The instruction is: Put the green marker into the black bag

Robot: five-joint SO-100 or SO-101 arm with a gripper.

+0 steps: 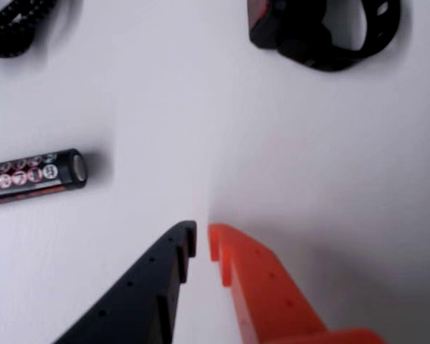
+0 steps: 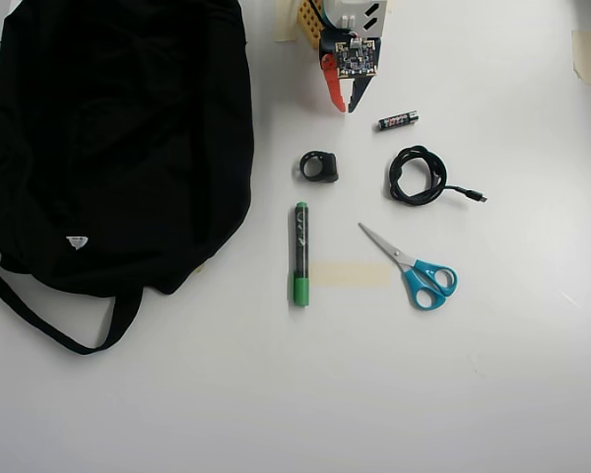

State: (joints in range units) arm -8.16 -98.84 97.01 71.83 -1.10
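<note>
The green marker (image 2: 300, 254) lies flat on the white table (image 2: 512, 374), apart from the gripper (image 2: 345, 102), which sits at the 12 o'clock edge of the overhead view. The jaws, one black and one orange, stand nearly closed with a narrow gap between their tips and hold nothing; the wrist view shows bare table under the gripper (image 1: 201, 240). In the overhead view, a small black battery (image 2: 397, 120) lies at 3 o'clock from the jaws and a small black strap-like item (image 2: 318, 166) at 7 o'clock. Beyond it, the marker points 12 to 6 o'clock, beside a strip of tape (image 2: 350, 274). A coiled black cable (image 2: 419, 176) and blue-handled scissors (image 2: 414, 268) lie toward 4 o'clock. The black bag (image 2: 118, 138) fills the 9 o'clock side.
</note>
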